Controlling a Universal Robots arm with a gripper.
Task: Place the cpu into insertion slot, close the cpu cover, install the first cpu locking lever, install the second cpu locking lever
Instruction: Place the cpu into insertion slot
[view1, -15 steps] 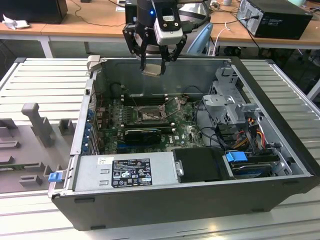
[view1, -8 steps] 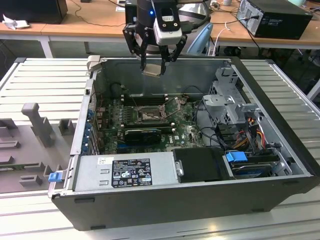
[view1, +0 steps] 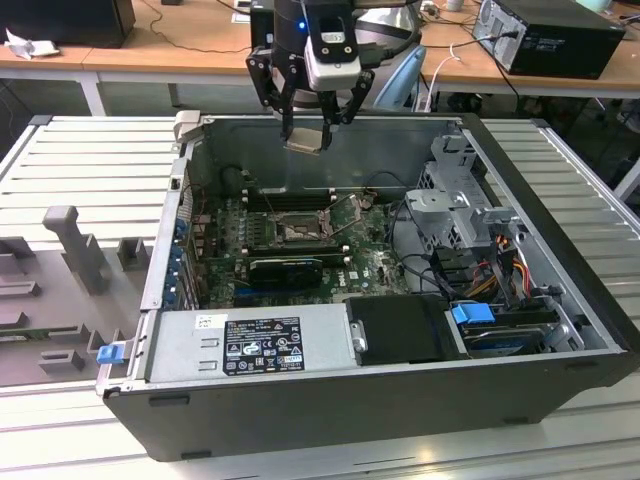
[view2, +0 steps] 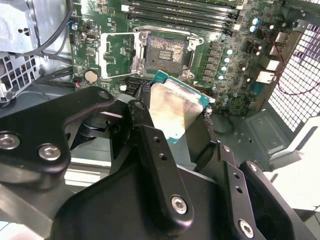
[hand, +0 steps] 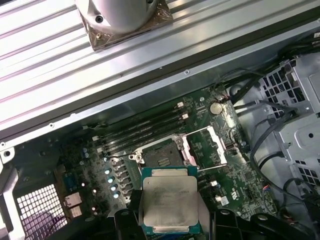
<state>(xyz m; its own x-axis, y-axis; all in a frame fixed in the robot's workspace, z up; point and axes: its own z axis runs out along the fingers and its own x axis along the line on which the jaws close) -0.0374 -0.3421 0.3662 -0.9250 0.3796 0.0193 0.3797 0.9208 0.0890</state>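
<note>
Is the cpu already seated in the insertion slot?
No, the gripper holds the cpu in the air, and the insertion slot lies empty.

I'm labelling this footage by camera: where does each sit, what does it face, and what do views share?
Exterior view: off the arm, looking down into the open computer case; gripper holds the cpu above it.
First wrist view: on the arm, looking past gripper and cpu onto the insertion slot.
Second wrist view: likewise, over the gripper's black links.
All share the gripped cpu.

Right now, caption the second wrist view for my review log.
Gripper holding the cpu over the motherboard, near the bare insertion slot with its cpu cover open.
</note>
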